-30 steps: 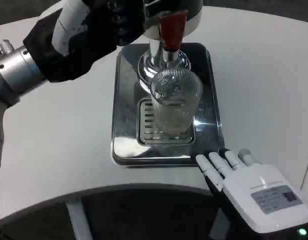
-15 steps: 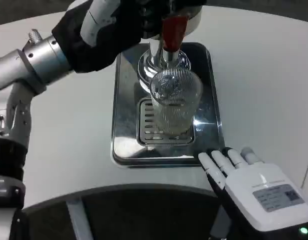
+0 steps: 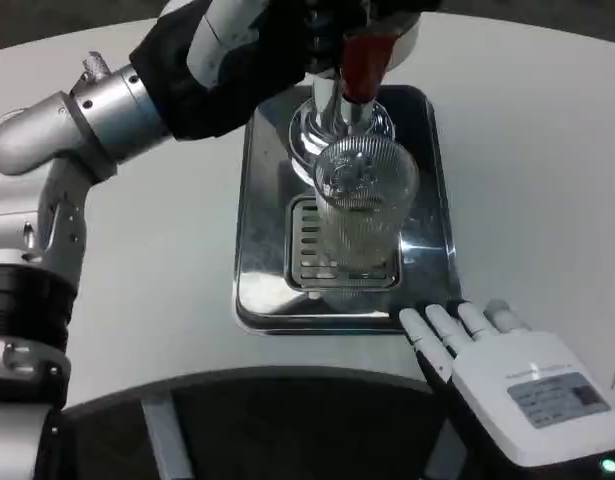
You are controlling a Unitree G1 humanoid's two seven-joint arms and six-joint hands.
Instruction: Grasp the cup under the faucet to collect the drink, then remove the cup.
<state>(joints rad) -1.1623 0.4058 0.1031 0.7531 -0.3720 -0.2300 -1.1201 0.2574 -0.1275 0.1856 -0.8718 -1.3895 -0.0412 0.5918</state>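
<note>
Over on the left, the silver forearm angled up across the white surface [image 3: 137,290] toward the top of the picture, and the left hand [image 3: 252,45] sat up there against the tap [image 3: 362,55]. Its fingers were lost in the dark by the red handle, so whether it actually gripped the handle could not be told. Below that handle the chrome spout dropped to a round, shiny base.

Right under the spout stood the cup [image 3: 362,215], a clear glass tumbler with fine vertical ribs, upright and open at the top. It sat on the slotted grate in the middle of the drip tray [image 3: 262,260], a rectangular tray of polished steel with rounded corners and mirror-like reflections.

Down at the lower right, the right hand [image 3: 507,375] lay with its white back up, a grey label on it. Its fingers [image 3: 437,335] were stretched out and slightly spread, tips just at the tray's near right corner, holding nothing. The cup stood up and to the left of that hand, apart from it, with the tray's rim between them.
</note>
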